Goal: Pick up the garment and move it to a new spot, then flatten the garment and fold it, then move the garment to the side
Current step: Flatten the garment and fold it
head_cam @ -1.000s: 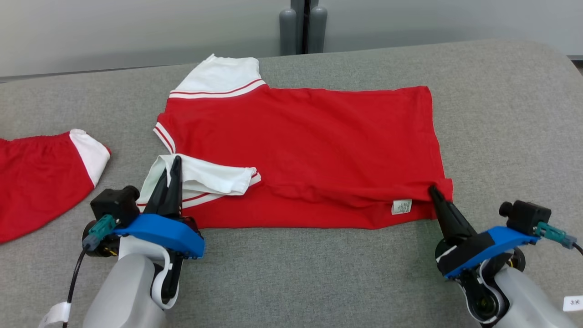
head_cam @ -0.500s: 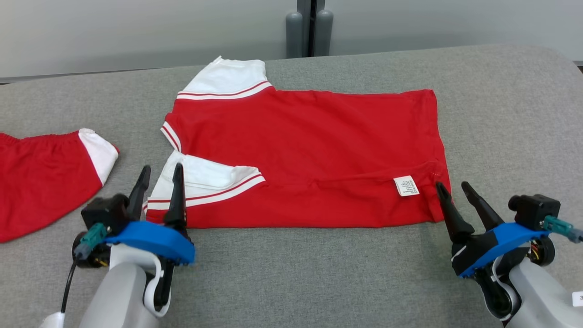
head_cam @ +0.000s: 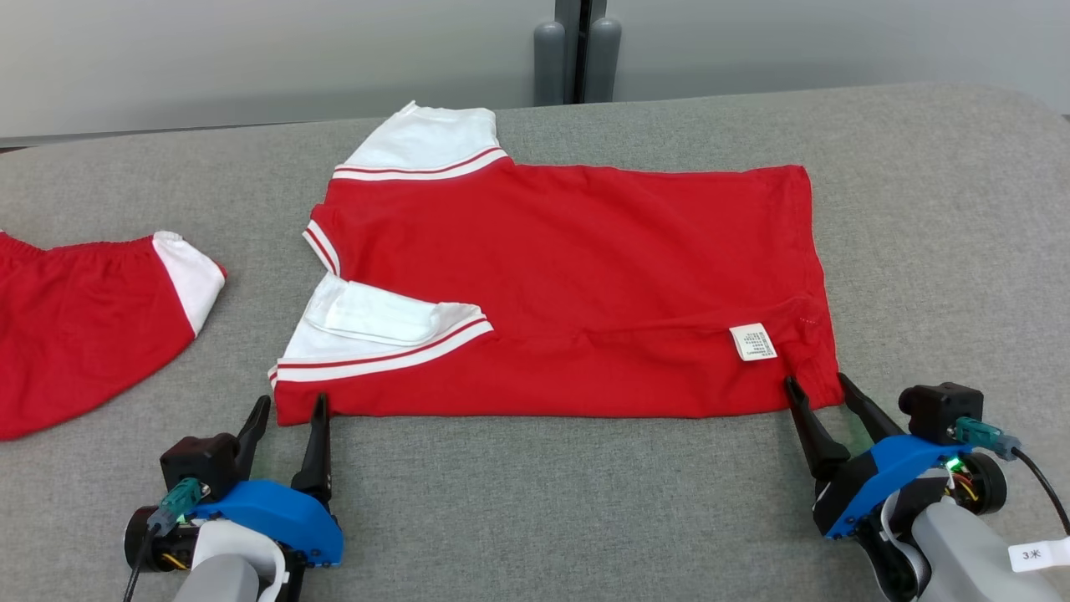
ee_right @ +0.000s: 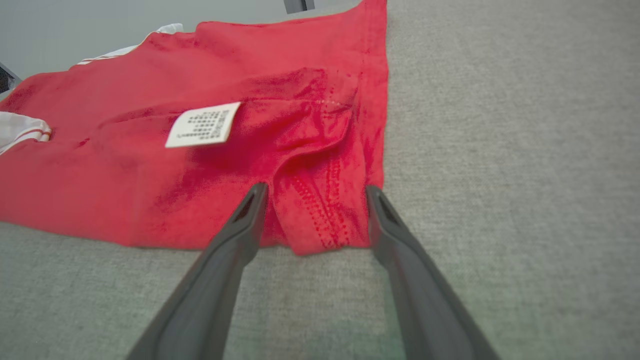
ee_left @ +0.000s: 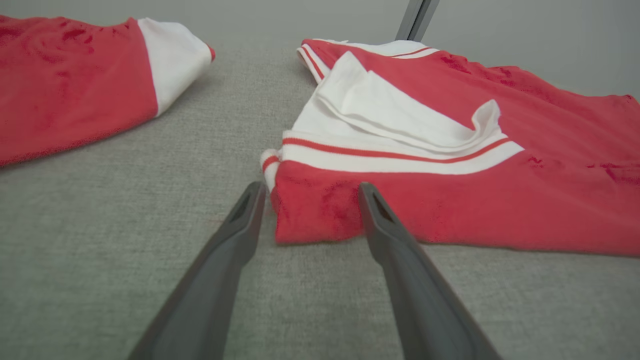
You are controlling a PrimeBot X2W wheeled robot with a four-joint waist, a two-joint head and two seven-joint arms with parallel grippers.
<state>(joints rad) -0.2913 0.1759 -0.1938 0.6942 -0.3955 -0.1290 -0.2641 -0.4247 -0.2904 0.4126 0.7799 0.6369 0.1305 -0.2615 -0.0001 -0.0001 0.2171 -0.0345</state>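
At seven o'clock in the head view, the left gripper (head_cam: 291, 403), fingers apart, points at the near left corner of the shirt (head_cam: 577, 284). At four o'clock the right gripper (head_cam: 817, 381), also spread, has the near right corner between its fingers, unclamped. The shirt lies flat in the middle of the table (head_cam: 535, 502) with its white sleeves toward ten o'clock, and another red garment (head_cam: 75, 326) lies at nine o'clock.
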